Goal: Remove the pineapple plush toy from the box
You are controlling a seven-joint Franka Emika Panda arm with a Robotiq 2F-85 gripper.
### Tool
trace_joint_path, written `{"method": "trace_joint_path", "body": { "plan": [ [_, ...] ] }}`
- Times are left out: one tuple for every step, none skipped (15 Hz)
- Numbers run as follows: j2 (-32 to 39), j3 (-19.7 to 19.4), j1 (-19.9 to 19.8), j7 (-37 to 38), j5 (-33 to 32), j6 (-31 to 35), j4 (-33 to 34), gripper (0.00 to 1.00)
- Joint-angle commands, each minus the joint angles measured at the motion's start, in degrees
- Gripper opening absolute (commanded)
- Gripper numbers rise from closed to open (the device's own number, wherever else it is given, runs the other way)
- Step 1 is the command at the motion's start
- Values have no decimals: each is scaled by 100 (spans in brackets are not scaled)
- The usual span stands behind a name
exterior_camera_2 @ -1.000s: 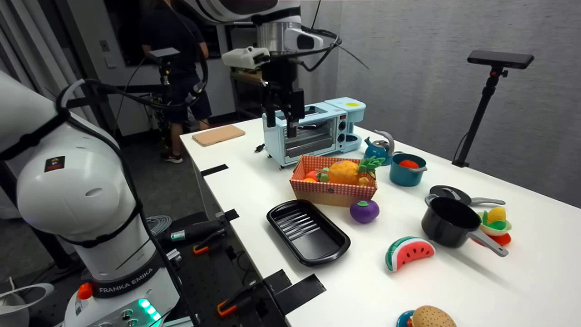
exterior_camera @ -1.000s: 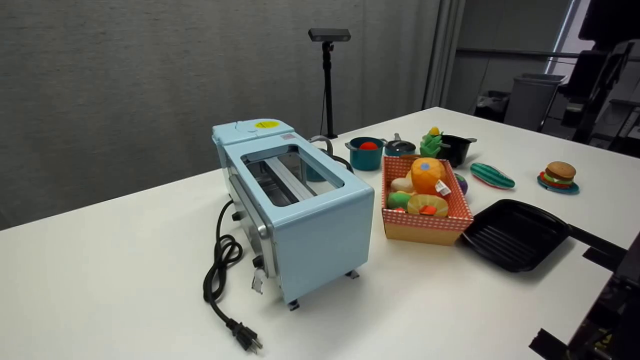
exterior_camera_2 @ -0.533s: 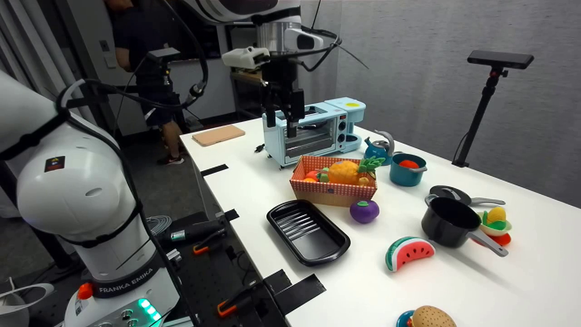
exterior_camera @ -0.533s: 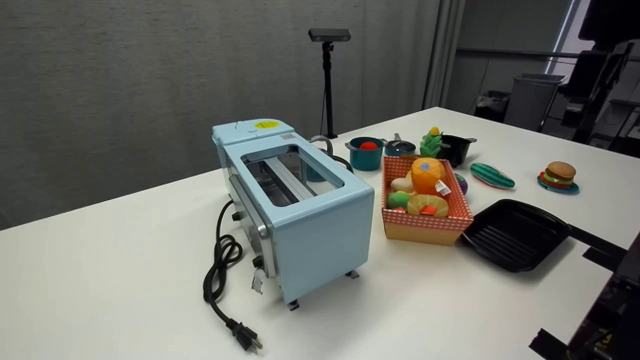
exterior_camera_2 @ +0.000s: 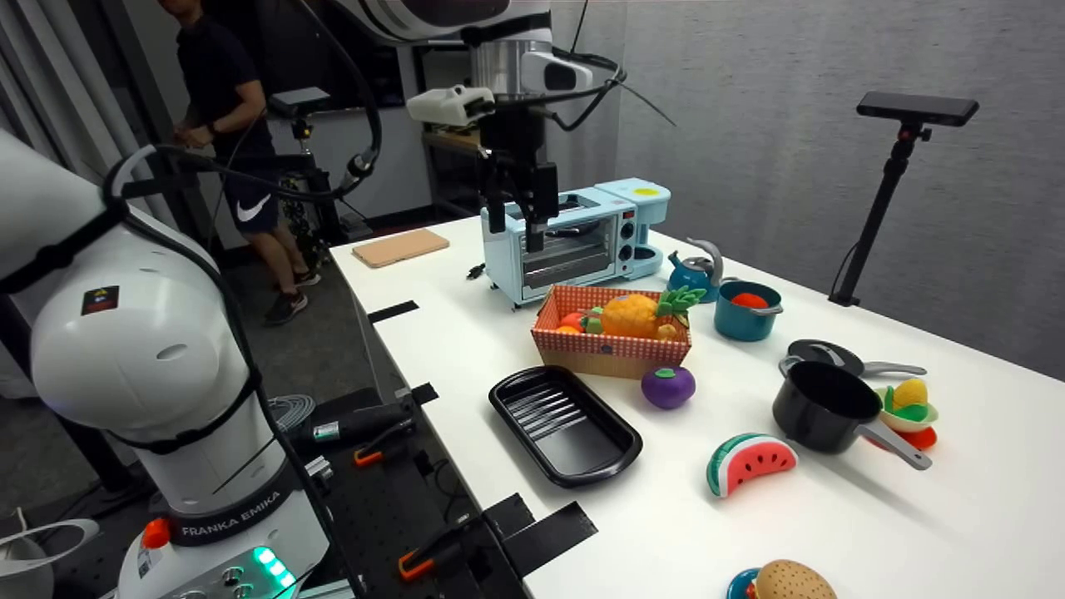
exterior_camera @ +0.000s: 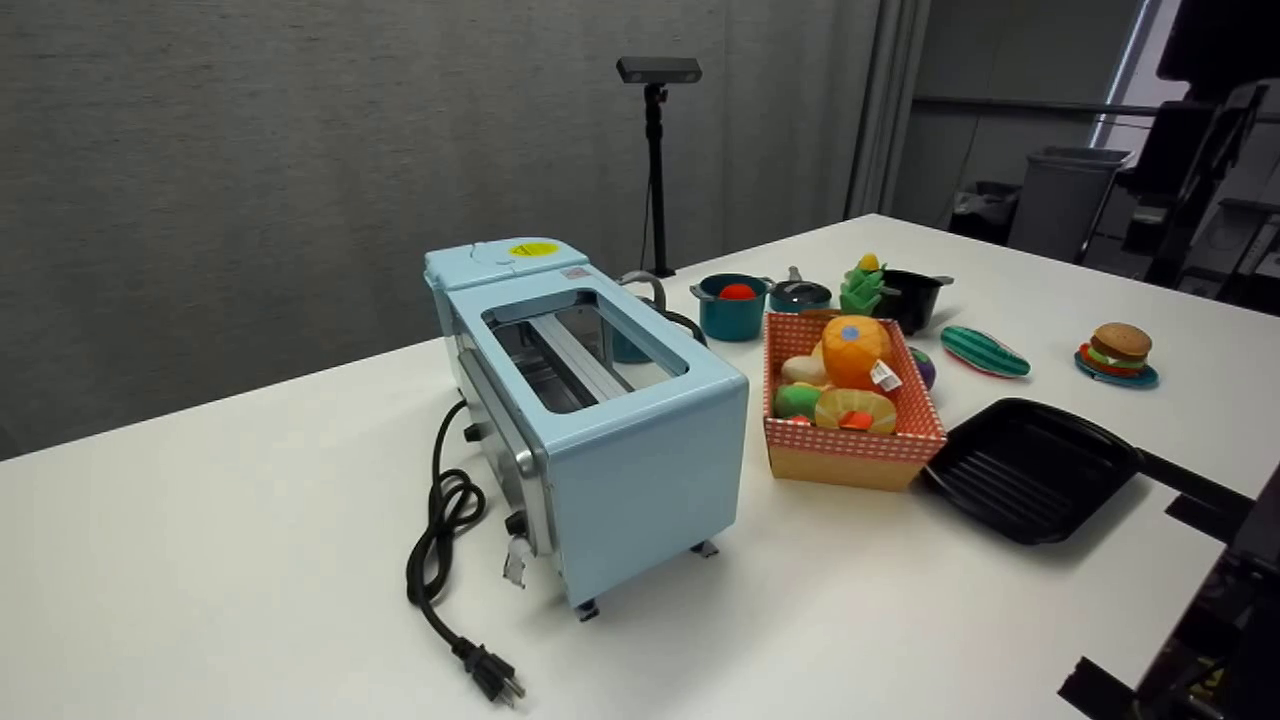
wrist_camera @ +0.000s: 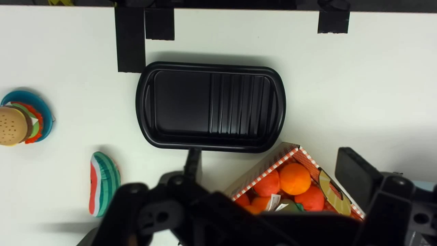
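Pineapple plush (exterior_camera_2: pixel 630 317) lies in the box (exterior_camera_2: pixel 595 360); round fruits (wrist_camera: pixel 295 179) alongside.

In an exterior view: oblique downward across the desk (exterior_camera: pixel 250 560), toaster (exterior_camera: pixel 650 480) nearest. In an exterior view: oblique downward, close beside the robot arm (exterior_camera_2: pixel 141 358), toaster farther off. Wrist view: near-vertical, tool (wrist_camera: pixel 275 167) at bottom; all share grill pan (wrist_camera: pixel 211 102) and box (exterior_camera: pixel 840 465).

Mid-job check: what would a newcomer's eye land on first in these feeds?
Probably the light-blue toaster oven, large near the middle of an exterior view. Next, the yellow-orange pineapple plush toy lying in the red-checked box, its green leaves rising above the rim. In the wrist view, the black grill pan stands out near the centre.
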Motion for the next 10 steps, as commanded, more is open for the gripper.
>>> {"method": "trace_joint_path", "body": {
  "plan": [
    [2, 33, -36, -15, 19, -12, 10, 100],
    [34, 51, -52, 28, -7, 4, 32, 100],
    [70, 53, -51, 23, -11, 8, 62, 100],
    [122, 54, -55, 29, -12, 19, 105, 100],
    [170, 57, -60, 38, -18, 30, 144, 100],
    [251, 57, -66, 44, -27, 34, 214, 100],
    [324, 55, -66, 46, -27, 46, 272, 100],
    [439, 55, -66, 49, -26, 58, 370, 100],
    [546, 52, -65, 46, -23, 76, 457, 100],
    [702, 46, -61, 32, -16, 95, 592, 100]
  ]
}}
